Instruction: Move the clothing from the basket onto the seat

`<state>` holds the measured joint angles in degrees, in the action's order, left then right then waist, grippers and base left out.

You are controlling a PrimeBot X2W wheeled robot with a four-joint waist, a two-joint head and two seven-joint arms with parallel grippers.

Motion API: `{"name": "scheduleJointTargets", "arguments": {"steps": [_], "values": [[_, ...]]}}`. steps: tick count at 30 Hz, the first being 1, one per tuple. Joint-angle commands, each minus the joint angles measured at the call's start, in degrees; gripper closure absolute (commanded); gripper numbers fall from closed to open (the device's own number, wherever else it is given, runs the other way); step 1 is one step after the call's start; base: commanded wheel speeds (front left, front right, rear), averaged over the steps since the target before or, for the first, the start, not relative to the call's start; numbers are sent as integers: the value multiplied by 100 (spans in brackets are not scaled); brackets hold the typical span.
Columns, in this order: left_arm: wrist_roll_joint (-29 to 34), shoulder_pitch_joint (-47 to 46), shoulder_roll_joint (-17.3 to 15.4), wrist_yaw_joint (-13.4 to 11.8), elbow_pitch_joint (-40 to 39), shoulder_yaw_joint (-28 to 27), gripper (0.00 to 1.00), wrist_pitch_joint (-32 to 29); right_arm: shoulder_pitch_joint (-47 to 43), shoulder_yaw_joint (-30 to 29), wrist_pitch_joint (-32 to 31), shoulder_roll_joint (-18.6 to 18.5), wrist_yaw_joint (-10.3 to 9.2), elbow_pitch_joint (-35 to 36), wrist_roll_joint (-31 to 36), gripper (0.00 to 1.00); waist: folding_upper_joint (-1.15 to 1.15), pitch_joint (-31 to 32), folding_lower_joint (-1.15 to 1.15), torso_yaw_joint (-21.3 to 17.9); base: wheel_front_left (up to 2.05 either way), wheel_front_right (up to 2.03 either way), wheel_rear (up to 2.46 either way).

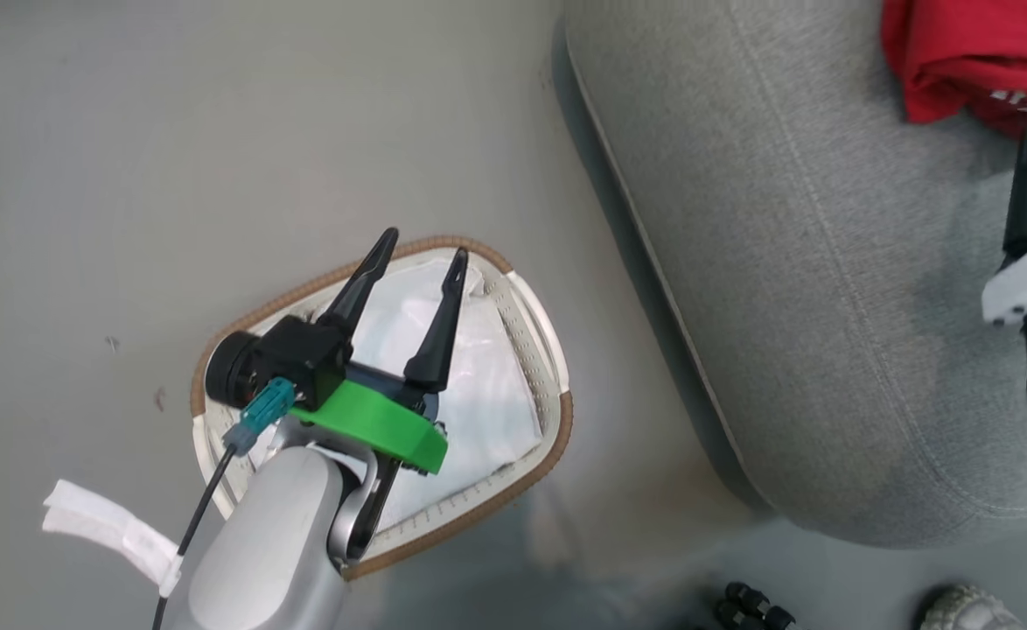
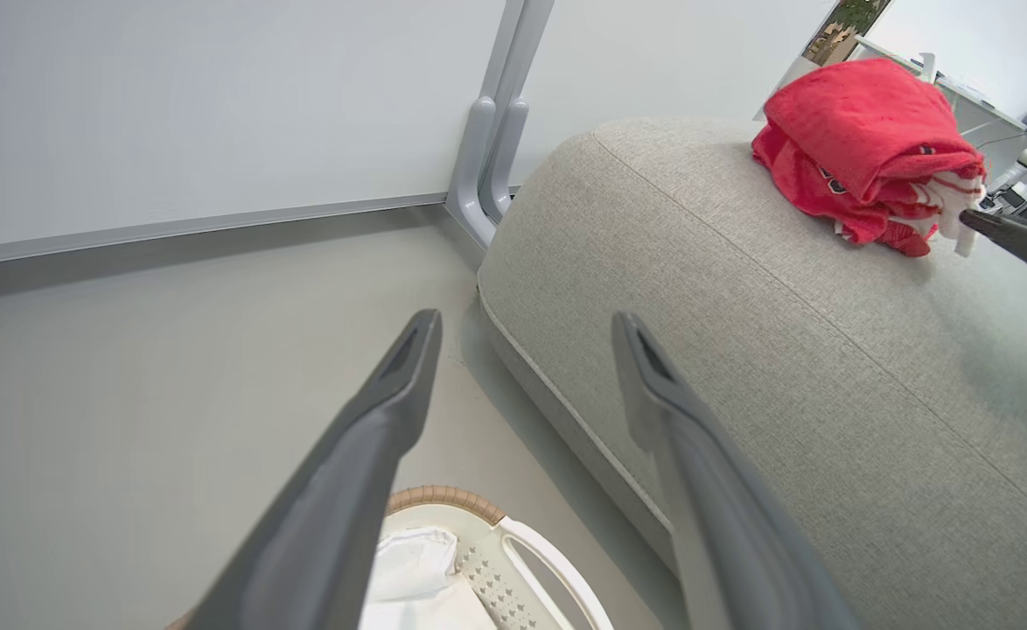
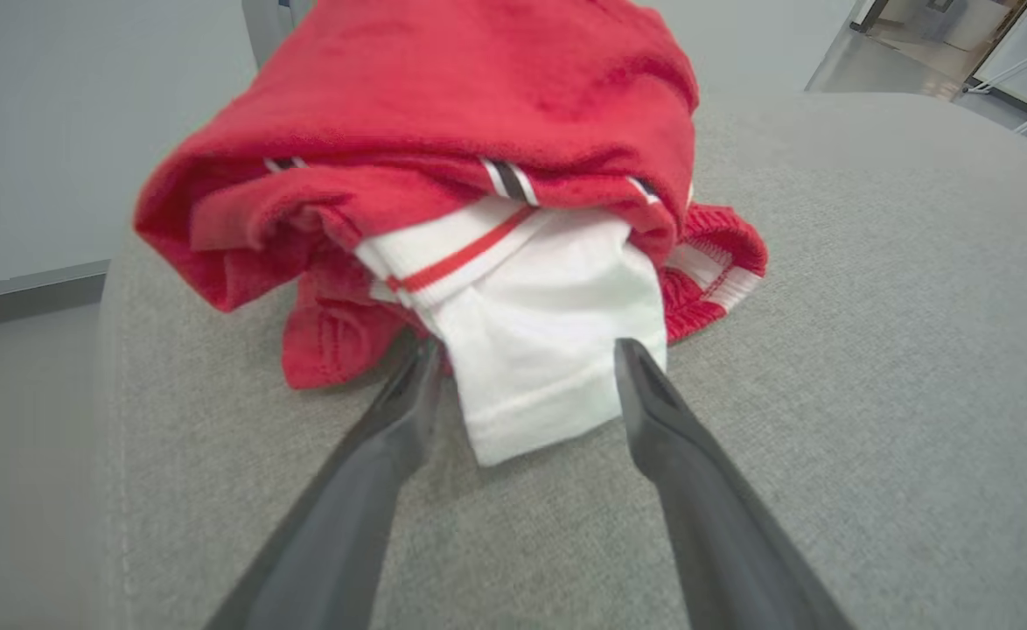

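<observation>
My right gripper, jaws spread, straddles the white hem of the clothing heaped on the seat, bare cushion around, while my left gripper gapes over the basket beside the seat.

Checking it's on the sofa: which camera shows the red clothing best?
Right wrist view: the crumpled red sports clothing with white trim lies close up on the grey woven sofa cushion, at the open right pincer. Left wrist view shows it small and distant; head view crops it at a corner.
</observation>
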<state>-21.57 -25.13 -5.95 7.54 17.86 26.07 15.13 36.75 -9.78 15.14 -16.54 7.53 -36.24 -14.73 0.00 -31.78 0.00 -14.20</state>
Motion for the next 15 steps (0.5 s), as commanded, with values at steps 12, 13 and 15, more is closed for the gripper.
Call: {"name": "scheduleJointTargets", "arguments": {"steps": [12, 13, 15], "values": [[388, 904, 164, -10, -27, -1149, 0, 3, -1083, 597, -2, 411, -8, 847, -416, 0, 0, 1317, 0, 278, 0, 0, 0], [476, 961, 189, -10, -32, -1285, 0, 3, -1131, 646, -1, 474, -8, 935, -446, 0, 0, 1388, 0, 348, 0, 0, 0], [592, 1086, 225, -16, -36, -1529, 0, 2, -1204, 725, -2, 653, -8, 1070, -514, 0, 0, 1501, 0, 471, 0, 0, 0]]}}
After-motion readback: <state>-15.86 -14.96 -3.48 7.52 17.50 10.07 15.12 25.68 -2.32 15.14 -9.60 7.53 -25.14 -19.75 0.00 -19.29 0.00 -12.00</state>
